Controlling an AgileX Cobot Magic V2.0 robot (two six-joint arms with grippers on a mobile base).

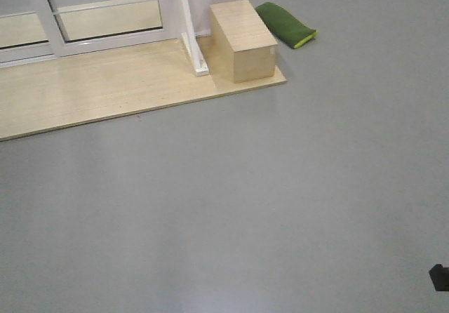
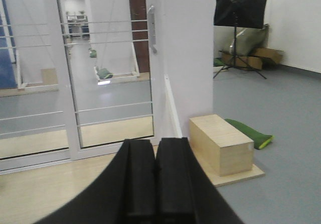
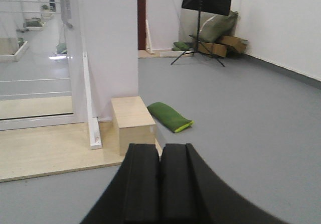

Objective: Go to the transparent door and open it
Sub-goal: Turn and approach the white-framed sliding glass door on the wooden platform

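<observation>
In the front view the transparent door [image 1: 105, 15] stands top left behind a wooden platform [image 1: 91, 99] and box [image 1: 243, 39]; in the left wrist view the left hand [image 2: 155, 148] is closed and empty, the door ahead showing its grey handle [image 2: 151, 25]; in the right wrist view the right hand [image 3: 161, 153] is likewise closed, the door at far left.

You have no text, number, brand or sign to read in any of the three views. The nearest thing to a label is a small pale sticker [image 3: 153, 129] on the wooden box [image 3: 131, 114]. It sits on the box's end face, just beyond the tips of the fingers [image 3: 143, 179] of the right gripper [image 3: 161, 149], and is too small to make out. The front view shows that sticker too, equally illegible.
</observation>
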